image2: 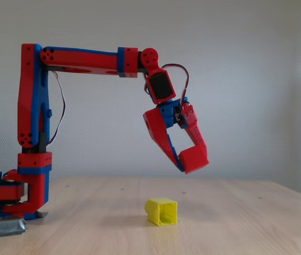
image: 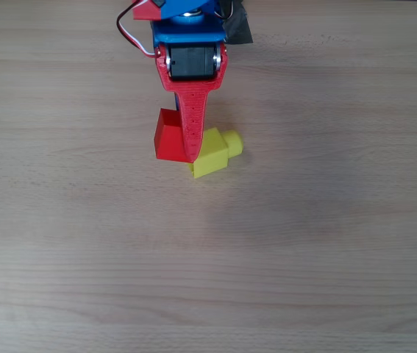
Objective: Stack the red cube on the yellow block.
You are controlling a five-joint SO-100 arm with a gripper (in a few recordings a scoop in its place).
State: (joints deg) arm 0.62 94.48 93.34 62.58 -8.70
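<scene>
The red cube [image2: 195,158] hangs in the air well above the table, and my gripper [image2: 188,162] is shut on it. From overhead the red cube [image: 168,136] appears just left of the long red finger [image: 192,121], with the gripper [image: 183,151] over the yellow block's left edge. On the wooden table [image: 304,257] the yellow block [image: 215,153] lies on its side, its round stud pointing right. In the fixed view the yellow block [image2: 161,211] shows its hollow end and sits below and a little left of the held cube.
The arm's base [image2: 31,186] stands at the left of the fixed view, with grey tape [image2: 1,228] at its foot. Grey tape [image: 239,29] also lies by the arm at the top of the overhead view. Bare wood surrounds the block.
</scene>
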